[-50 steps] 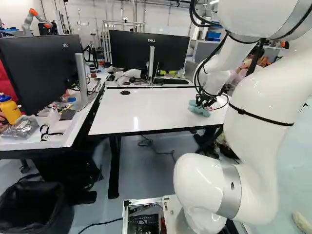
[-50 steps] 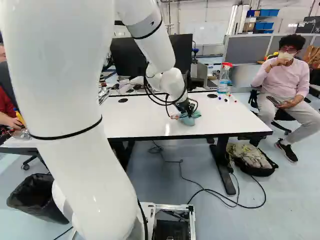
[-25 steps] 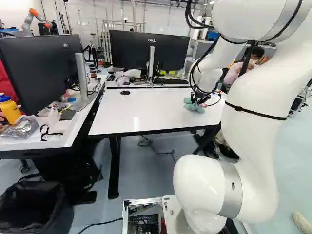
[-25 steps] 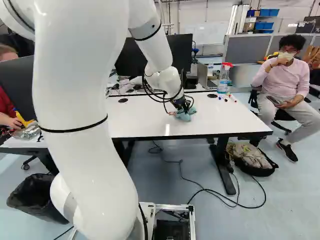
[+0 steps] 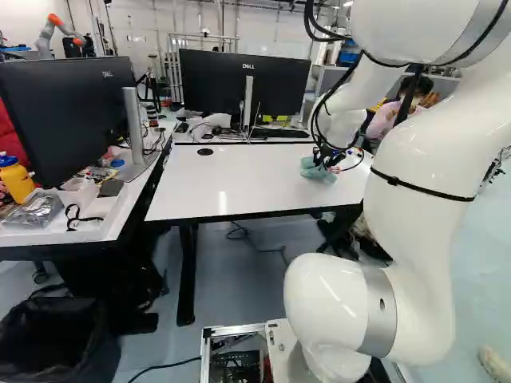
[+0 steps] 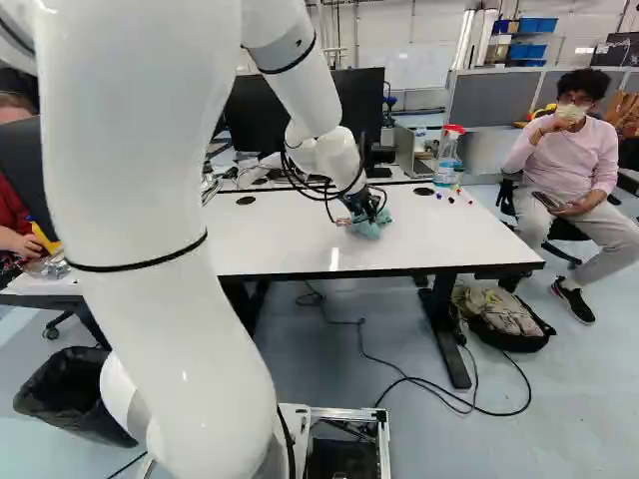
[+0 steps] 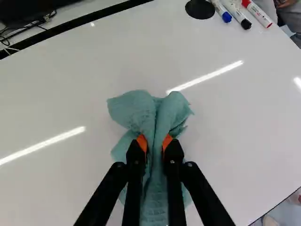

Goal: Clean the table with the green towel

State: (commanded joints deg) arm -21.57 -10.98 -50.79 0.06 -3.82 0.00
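Observation:
Near the right part of the white table [image 5: 239, 187], the black gripper [image 5: 326, 162] is low over the tabletop in the left base view. The green towel [image 5: 316, 172] is bunched beneath it; in the right base view the towel [image 6: 370, 228] lies on the same table. Seen from the wrist, the gripper [image 7: 155, 146] has both orange pads pressed against the towel [image 7: 150, 117] from two sides, pinching a fold. The towel spreads ahead of the fingers and under them, resting on the glossy surface.
Several markers [image 7: 232, 10] lie by a round black cap [image 7: 200, 8] toward the table's far right. A spray bottle [image 6: 448, 155] stands behind. Monitors [image 5: 243, 89] line the back desk. A side desk [image 5: 96, 219] is at left, a bin [image 5: 52, 339] below; another robot [image 5: 60, 30] is far off.
My gripper has shifted with the towel a little leftward across the table in both base views, mostly in the first half second. The base has not moved.

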